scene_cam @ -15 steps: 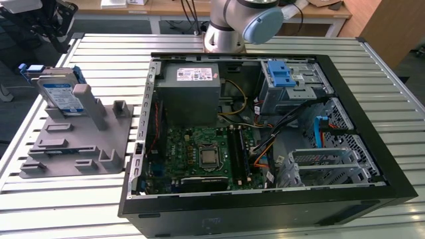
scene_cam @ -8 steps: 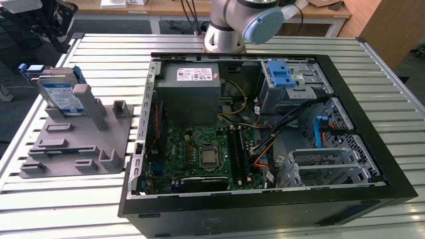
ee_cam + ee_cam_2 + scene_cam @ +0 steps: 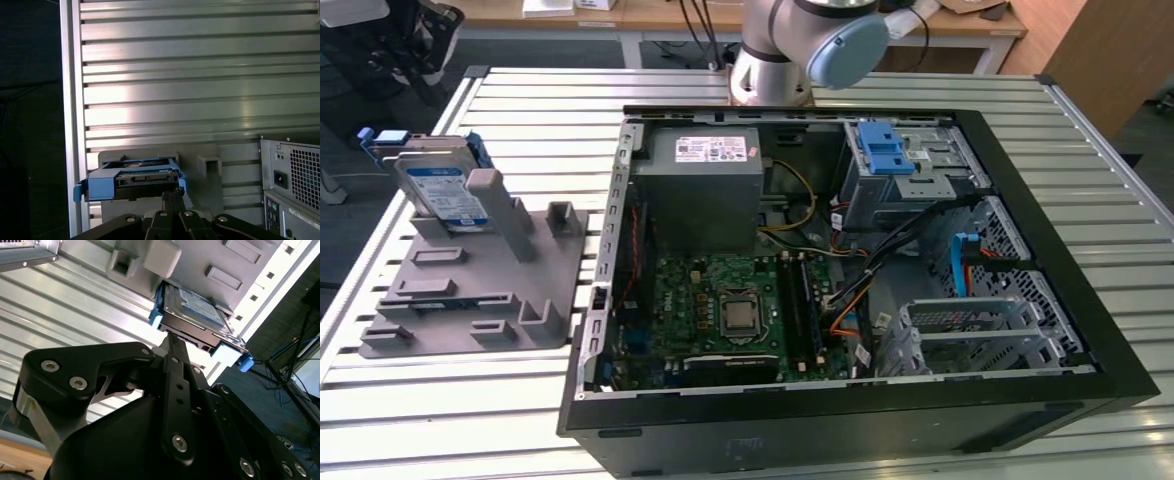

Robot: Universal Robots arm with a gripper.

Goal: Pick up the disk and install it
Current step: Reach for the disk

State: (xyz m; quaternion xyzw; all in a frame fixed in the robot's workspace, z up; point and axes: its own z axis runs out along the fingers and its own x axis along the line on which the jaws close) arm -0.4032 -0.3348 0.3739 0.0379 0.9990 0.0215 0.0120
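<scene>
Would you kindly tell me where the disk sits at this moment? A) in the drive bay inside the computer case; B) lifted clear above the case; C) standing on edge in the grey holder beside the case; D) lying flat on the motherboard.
C: the disk stands on edge in the grey holder on the slatted table, at the exterior view's left of the open computer case.

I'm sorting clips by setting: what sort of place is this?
Probably a robotics lab workbench for computer assembly: a robot arm at a slatted metal table, an open computer case lying on it, and the disk parked in a grey fixture.
</scene>
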